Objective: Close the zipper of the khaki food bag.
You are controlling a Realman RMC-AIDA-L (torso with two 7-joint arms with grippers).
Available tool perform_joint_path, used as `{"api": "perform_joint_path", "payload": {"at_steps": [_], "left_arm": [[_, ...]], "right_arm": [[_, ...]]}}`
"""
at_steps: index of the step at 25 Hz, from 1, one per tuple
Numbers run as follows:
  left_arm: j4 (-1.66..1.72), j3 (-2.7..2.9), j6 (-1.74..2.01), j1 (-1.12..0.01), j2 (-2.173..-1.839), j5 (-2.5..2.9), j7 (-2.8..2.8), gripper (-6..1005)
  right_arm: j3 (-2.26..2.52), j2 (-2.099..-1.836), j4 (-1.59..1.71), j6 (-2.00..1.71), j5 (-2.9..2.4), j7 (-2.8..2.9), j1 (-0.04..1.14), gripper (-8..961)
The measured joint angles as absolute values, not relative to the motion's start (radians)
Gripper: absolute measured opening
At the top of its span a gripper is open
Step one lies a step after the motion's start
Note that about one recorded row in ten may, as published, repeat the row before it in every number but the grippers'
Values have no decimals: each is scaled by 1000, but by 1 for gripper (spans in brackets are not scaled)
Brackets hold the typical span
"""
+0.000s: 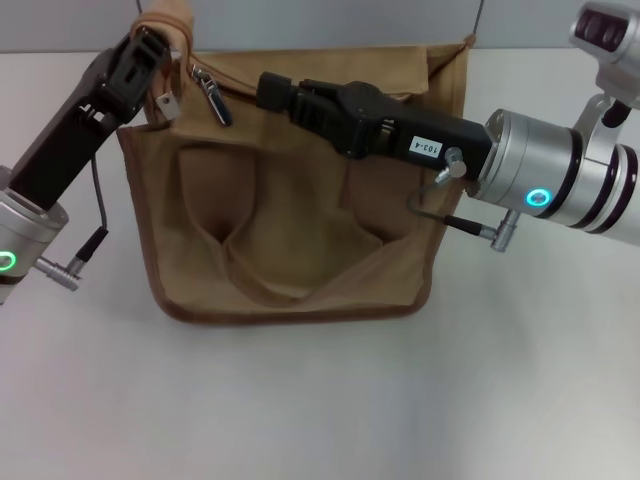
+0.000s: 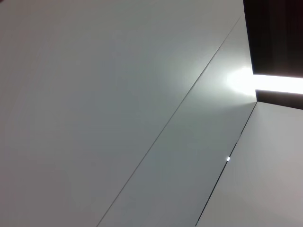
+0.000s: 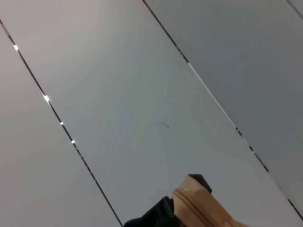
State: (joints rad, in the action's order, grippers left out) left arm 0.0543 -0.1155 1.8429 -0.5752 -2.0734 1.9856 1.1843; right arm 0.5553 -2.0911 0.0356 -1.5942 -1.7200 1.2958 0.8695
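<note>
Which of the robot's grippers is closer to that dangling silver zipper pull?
Right. The right gripper is just beside the silver pull tab; the left gripper sits slightly farther off at the bag's corner.

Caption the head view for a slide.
Left gripper at the khaki bag's top left corner, right gripper along its top edge, near a metal pull tab.

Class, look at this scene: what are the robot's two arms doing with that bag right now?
Both arms are working on the khaki food bag, which stands on a white table. The left gripper is at the bag's top left corner by a strap handle. The right gripper reaches across the top edge, near the silver pull tab.
</note>
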Motion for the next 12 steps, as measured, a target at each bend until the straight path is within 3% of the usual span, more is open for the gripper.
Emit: {"api": "perform_joint_path", "payload": {"at_steps": [6,12], "left_arm": [[46,-118,1843,-586,-2074,1983,1184,13],[38,-115,1842,-598,-2074,1986,1184,13]], "right_arm": [[560,-2092,29,-1593,-1720,1298,871,56],[585,-2092,21,-1591,-1723,1297,885,322]]}}
